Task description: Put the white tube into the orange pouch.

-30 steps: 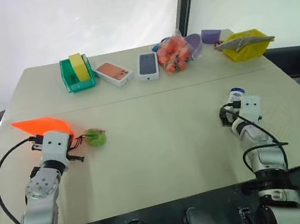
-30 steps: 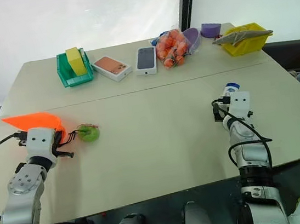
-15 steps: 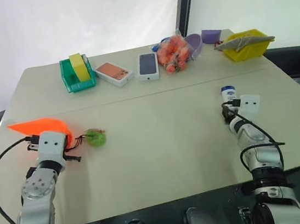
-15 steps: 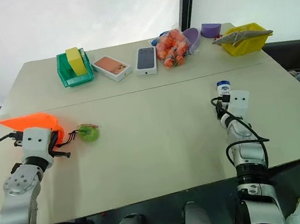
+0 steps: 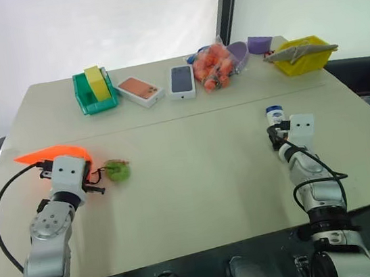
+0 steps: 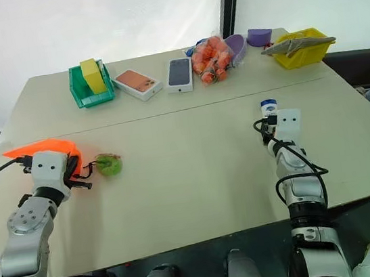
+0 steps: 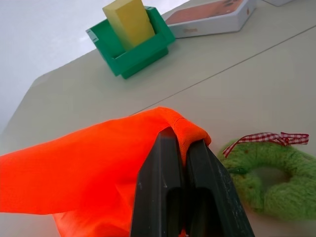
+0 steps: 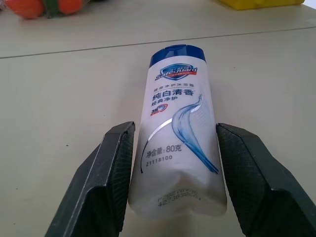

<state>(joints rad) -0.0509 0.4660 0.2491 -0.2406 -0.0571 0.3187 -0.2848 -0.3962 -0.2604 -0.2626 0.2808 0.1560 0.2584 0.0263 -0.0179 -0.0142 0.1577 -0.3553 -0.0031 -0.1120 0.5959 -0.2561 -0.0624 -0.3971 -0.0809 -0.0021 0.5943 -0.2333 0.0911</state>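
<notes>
Progress judged at an early-to-middle stage: pouch in hand, tube not yet gripped, transfer not yet made. White tube (image 8: 177, 133) seen in the right wrist view between the two black fingers (image 8: 101, 182) of the right gripper (image 5: 277, 125), pads closing in on both sides of the body, blue cap pointing away from the wrist; read as not yet grasped, still resting on the table (image 5: 195, 164). In the left eye view, tube placed at right of centre, blue cap showing just above the gripper housing. Orange pouch (image 5: 51, 155) found at far left of that frame, middle height, a fold of fabric clamped in the fully clenched left gripper (image 7: 183, 163) and hanging off it. Green charm (image 5: 117, 169) lying on the table just right of the pouch, tied to it by cord. Pouch and tube well apart, with bare table between. Mouth of the pouch not visible from any angle; whether open enough to admit the tube cannot be told. Remaining, by judgement: gripping the tube, bringing the two arms together, presenting an open mouth, inserting the tube cap-first or base-first, releasing. Green bin (image 5: 94, 90), phone boxes (image 5: 140, 90) and yellow tray (image 5: 303, 54) along the upper edge, not involved.
</notes>
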